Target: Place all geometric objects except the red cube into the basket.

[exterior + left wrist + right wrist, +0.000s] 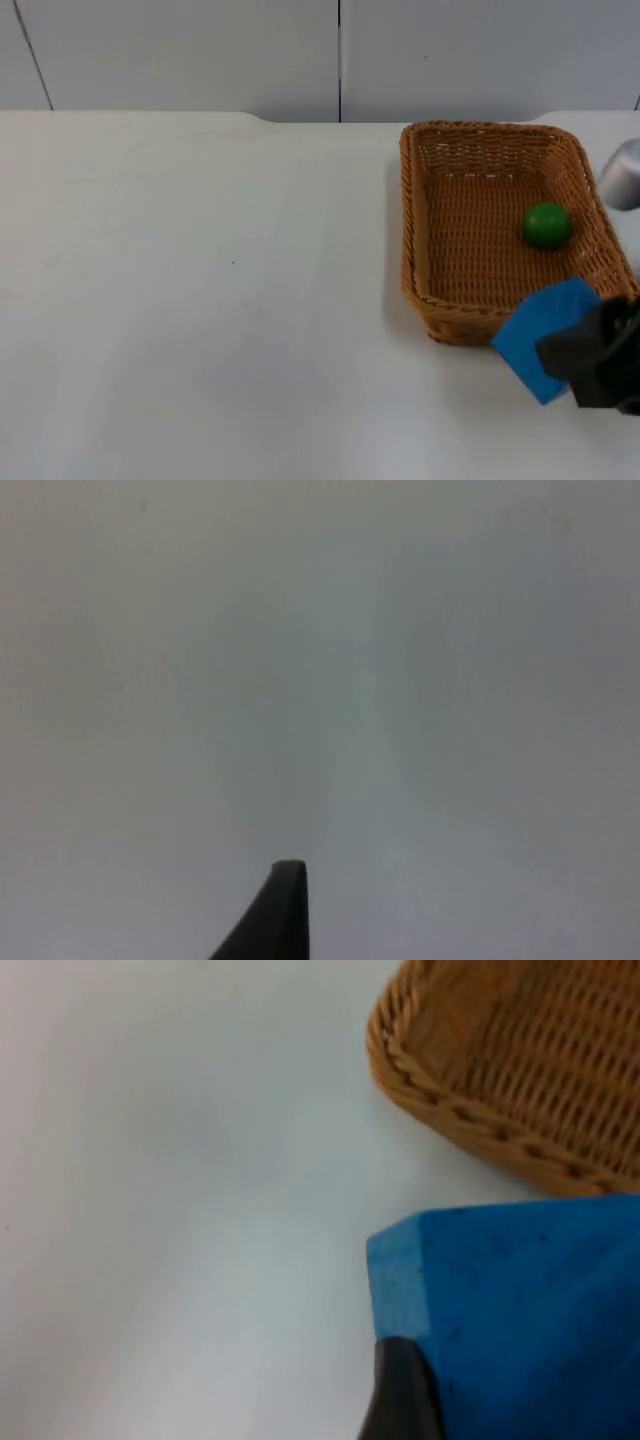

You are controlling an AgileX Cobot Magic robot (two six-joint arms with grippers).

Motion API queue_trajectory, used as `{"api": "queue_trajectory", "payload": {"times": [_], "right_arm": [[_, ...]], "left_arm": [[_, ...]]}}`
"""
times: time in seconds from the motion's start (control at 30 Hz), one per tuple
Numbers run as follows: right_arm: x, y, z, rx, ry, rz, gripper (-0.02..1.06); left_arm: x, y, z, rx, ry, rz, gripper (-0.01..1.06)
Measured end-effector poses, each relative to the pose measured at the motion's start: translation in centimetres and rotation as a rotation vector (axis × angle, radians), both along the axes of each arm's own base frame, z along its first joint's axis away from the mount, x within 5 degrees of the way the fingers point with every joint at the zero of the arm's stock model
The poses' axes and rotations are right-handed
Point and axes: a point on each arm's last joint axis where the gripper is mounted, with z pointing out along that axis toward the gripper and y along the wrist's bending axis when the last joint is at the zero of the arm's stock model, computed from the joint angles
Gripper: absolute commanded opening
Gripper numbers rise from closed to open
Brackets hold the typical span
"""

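Blue block (542,335), tilted with its long axis running diagonally, is clamped by the right gripper (585,360) just beside the basket (470,320) rim, where a green ball (547,224) lies inside.

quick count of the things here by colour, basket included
green: 1, the ball inside the basket
blue: 1, the block held by the right gripper just outside the basket's near rim
brown: 1, the wicker basket
total: 3
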Motion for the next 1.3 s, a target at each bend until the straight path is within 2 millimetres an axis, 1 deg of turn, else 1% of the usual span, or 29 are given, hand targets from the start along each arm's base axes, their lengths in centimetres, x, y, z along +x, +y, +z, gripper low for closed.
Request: {"api": "queue_trajectory", "payload": {"times": [0.07,0.1,0.13,0.23,0.27,0.33,0.37,0.47,0.5,0.53,0.6,0.7,0.73,0.83,0.87,0.93,1.03,1.07,1.2,1.27,1.3], "right_arm": [[0.6,0.3,1.3,-0.044,-0.06,0.043,0.0],[1.1,0.4,2.0,-0.07,-0.084,0.03,0.0],[1.1,0.4,2.0,-0.07,-0.084,0.03,0.0],[2.8,0.5,5.1,-0.197,-0.124,-0.023,0.0],[3.2,0.5,6.3,-0.22,-0.102,-0.062,0.0],[3.9,0.4,8.7,-0.252,-0.037,-0.083,0.0],[3.9,0.4,8.7,-0.252,-0.037,-0.083,0.0],[4.3,-0.1,10.8,-0.23,0.088,-0.096,0.0],[4.5,-0.4,11.1,-0.234,0.104,-0.087,0.0],[4.5,-0.4,11.1,-0.234,0.104,-0.087,0.0],[5.0,-1.4,11.2,-0.22,0.139,-0.115,0.0],[6.1,-2.9,10.7,-0.215,0.191,-0.137,0.0],[6.1,-2.9,10.7,-0.215,0.191,-0.137,0.0],[7.8,-3.9,9.4,-0.227,0.228,-0.16,0.0],[8.3,-3.9,9.1,-0.23,0.23,-0.163,0.0],[9.9,-3.7,8.1,-0.253,0.239,-0.16,0.0],[12.9,-2.5,6.4,-0.264,0.227,-0.147,0.0],[12.9,-2.5,6.4,-0.264,0.227,-0.147,0.0],[16.7,-0.7,4.1,-0.243,0.188,-0.134,0.0],[17.8,-0.2,3.3,-0.236,0.178,-0.13,0.0],[17.8,-0.2,3.3,-0.236,0.178,-0.13,0.0]], "left_arm": [[0.0,0.0,0.0,0.0,0.0,0.0,1.02],[0.0,0.0,0.0,0.0,0.0,0.0,1.02],[0.0,0.0,0.0,0.0,0.0,0.0,1.02],[0.0,0.0,0.0,0.0,-0.002,0.0,1.02],[0.0,0.0,0.0,0.001,-0.002,-0.001,1.02],[0.0,0.0,0.0,0.001,-0.004,-0.001,1.02],[0.0,0.0,0.0,0.001,-0.004,-0.001,1.02],[0.0,0.0,0.0,0.001,-0.006,0.0,1.02],[0.0,0.0,0.0,0.001,-0.006,0.0,1.02],[0.0,0.0,0.0,0.001,-0.006,0.0,1.02],[0.0,0.0,0.0,0.002,-0.006,-0.002,1.02],[0.0,0.0,0.0,0.004,-0.007,-0.005,1.02],[0.0,0.0,0.0,0.004,-0.007,-0.005,1.02],[0.1,0.0,0.0,0.005,-0.009,-0.006,1.02],[0.1,0.0,0.0,0.006,-0.009,-0.008,1.02],[0.1,0.0,0.0,0.007,-0.01,-0.01,1.02],[0.1,0.0,0.0,0.008,-0.01,-0.012,1.02],[0.1,0.0,0.0,0.008,-0.01,-0.012,1.02],[0.1,0.0,0.1,0.009,-0.018,-0.012,1.02],[0.1,0.0,0.1,0.009,-0.021,-0.011,1.02],[0.1,0.0,0.1,0.009,-0.021,-0.011,1.02]]}}
